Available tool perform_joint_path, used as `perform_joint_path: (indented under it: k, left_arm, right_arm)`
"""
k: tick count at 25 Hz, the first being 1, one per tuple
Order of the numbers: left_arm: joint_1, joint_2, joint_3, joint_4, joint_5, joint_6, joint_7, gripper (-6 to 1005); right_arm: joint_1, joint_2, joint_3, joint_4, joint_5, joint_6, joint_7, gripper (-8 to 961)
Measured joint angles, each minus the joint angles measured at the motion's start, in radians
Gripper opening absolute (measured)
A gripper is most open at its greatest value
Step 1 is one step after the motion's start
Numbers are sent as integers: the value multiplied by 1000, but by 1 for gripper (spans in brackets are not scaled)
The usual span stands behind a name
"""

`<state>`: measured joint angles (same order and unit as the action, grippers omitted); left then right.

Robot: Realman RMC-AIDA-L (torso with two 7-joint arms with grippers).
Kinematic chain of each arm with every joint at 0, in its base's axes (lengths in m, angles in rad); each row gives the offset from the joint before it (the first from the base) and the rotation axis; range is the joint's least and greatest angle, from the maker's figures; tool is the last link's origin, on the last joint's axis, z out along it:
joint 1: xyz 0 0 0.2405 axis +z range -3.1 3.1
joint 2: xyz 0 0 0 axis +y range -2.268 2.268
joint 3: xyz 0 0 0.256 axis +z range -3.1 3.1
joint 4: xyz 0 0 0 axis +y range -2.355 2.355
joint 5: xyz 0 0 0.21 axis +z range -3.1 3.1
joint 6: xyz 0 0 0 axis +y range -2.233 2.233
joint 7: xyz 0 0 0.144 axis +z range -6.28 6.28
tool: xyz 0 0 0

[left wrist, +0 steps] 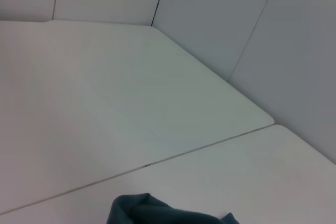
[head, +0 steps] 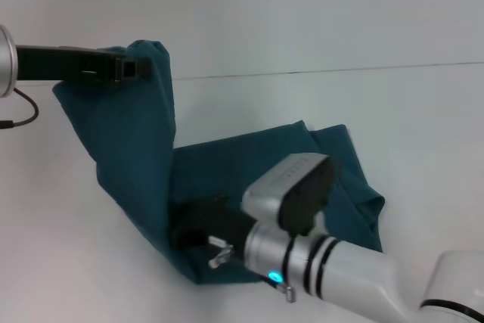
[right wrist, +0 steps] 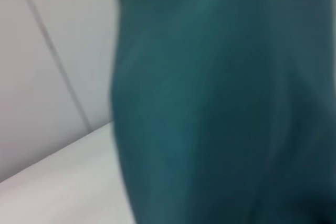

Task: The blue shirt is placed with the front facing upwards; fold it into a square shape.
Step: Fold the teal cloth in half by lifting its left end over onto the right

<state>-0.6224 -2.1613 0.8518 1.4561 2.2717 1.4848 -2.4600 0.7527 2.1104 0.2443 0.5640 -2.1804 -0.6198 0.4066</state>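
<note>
The blue shirt (head: 249,164) is draped partly on the white table (head: 408,111), one edge lifted high by the left gripper (head: 130,68), clenched on it; soft, limp cloth is best taken at hems; the right gripper (head: 189,234) is buried in folds, its jaws cannot be told; the print is hidden.

The left gripper (head: 130,68) reaches in level from the left, raised high, clamped on the shirt (head: 136,141). The right gripper (head: 185,232) sits low (near the front), its arm angled leftward, its fingers hidden against the shirt's hanging part.
</note>
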Motion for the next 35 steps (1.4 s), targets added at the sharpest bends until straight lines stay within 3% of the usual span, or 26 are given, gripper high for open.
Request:
perform_joint_path:
  k: [8,11,16,23,29,35]
  left_arm:
    - [-5,1,2,0,0,-9,3,36]
    - [-2,0,5,-3,-1,-17,6,37]
    - [2,0,3,-11,-1,-18,12,37]
    - [16,-5,25,-34,-72,-18,28,37]
    - [33,-9,113,-115,-183,-76,61,36]
    - [42,-9,257,-265,-290,-195,111,37]
  right_arm:
    - [78,10,-3,34,-51,82,9,25]
    - [57,5,8,30,-52,56,5,26]
    - [-37,-11,56,-24,-51,-72,10,30]
    - [-144,-19,190,-245,-45,-326,96,34]
    - [-114,-21,318,-480,-45,-396,248,38]
    - [-101,-28,359,-578,-45,-419,304,42]
